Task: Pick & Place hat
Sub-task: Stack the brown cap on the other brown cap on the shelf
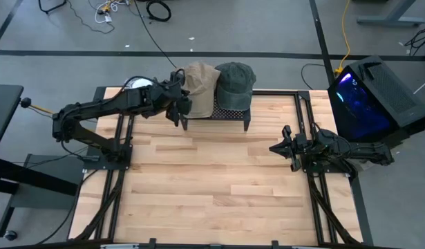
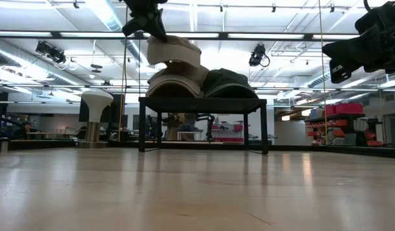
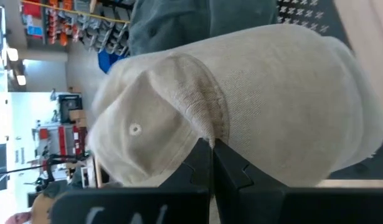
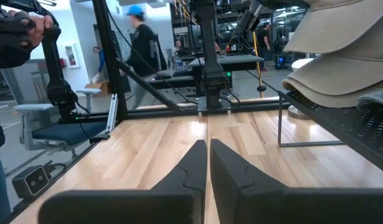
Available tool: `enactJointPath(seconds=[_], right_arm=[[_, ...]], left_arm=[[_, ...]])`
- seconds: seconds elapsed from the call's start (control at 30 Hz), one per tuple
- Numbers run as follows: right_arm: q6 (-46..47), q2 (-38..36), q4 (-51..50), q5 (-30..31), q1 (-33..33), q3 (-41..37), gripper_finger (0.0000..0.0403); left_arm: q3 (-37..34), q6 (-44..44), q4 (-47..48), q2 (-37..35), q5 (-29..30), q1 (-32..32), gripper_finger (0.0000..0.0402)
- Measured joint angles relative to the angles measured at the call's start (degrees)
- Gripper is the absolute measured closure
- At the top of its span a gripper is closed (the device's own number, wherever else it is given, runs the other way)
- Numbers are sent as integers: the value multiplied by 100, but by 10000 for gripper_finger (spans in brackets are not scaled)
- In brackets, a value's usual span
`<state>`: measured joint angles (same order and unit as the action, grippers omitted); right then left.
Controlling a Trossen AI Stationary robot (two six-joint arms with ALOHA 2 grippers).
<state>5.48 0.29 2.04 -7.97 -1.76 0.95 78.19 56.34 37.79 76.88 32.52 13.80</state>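
1. Pinching the beige hat (image 1: pixel 200 88) with closed left gripper (image 1: pixel 179 104), above the black rack (image 1: pixel 229 114) at table (image 1: pixel 212 187) rear.
2. Resting beside dark green hat (image 1: pixel 234 83).
3. Waiting with right gripper (image 1: pixel 281 148) closed, empty, over the table's right side.

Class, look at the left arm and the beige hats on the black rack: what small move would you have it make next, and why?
Probably lower the hat a little. The left pincer is shut on the fabric of the top beige hat, which is raised but hangs tilted just above the second beige hat on the rack. Clearing that stack first should avoid dragging it or the green hat when moving away.
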Motion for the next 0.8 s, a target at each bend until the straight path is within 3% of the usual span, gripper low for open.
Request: enactJointPath(seconds=[0.8], right_arm=[[0,-2,0,-2,0,0,378]], left_arm=[[-51,205,-174,319,-473,409,399]])
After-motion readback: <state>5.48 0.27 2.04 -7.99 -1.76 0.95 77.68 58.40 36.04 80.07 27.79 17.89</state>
